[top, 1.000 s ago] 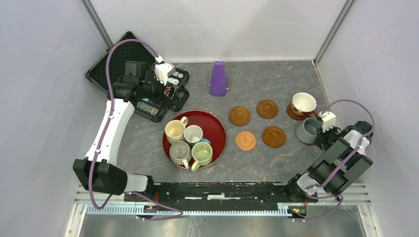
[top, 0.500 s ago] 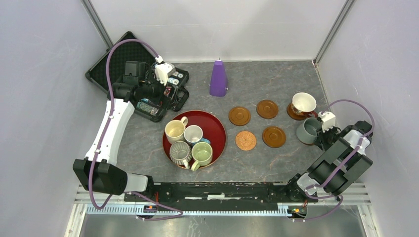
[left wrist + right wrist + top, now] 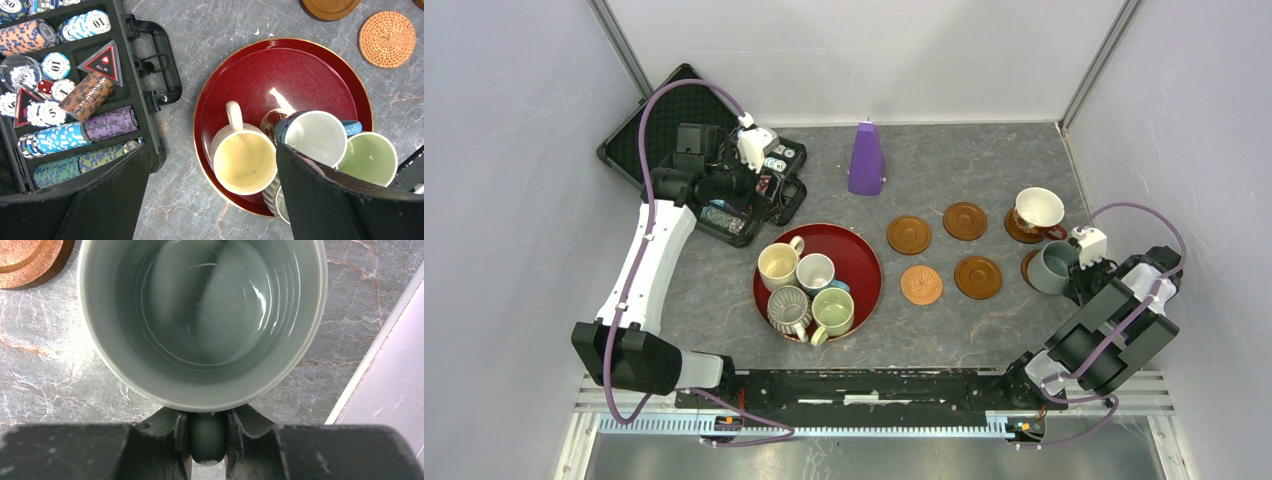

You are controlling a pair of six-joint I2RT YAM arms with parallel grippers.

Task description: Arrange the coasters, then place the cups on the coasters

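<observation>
My right gripper (image 3: 1079,268) (image 3: 207,440) is shut on the handle of the grey-blue cup (image 3: 1052,266) (image 3: 200,315). A dark brown coaster (image 3: 1027,268) (image 3: 25,260) peeks out at that cup's left side. The white cup with the red-brown pattern (image 3: 1038,210) stands on another brown coaster (image 3: 1016,230). Three bare brown coasters (image 3: 909,234) (image 3: 965,220) (image 3: 978,277) and the woven tan one (image 3: 921,284) (image 3: 387,32) lie mid-table. The cream (image 3: 777,264) (image 3: 245,162), white (image 3: 815,271) (image 3: 312,137), ribbed grey (image 3: 789,308) and pale green (image 3: 833,310) (image 3: 369,159) cups sit on the red tray (image 3: 864,262) (image 3: 280,75). My left gripper (image 3: 769,192) (image 3: 211,150) hangs open, holding nothing.
An open black case of poker chips (image 3: 714,180) (image 3: 75,90) lies at the back left, under the left arm. A purple cone (image 3: 866,160) stands at the back centre. The right wall runs close beside the right gripper.
The grey-blue cup has shifted slightly to the right in my right gripper, uncovering the edge of a brown coaster on its left. The left arm has not moved.
</observation>
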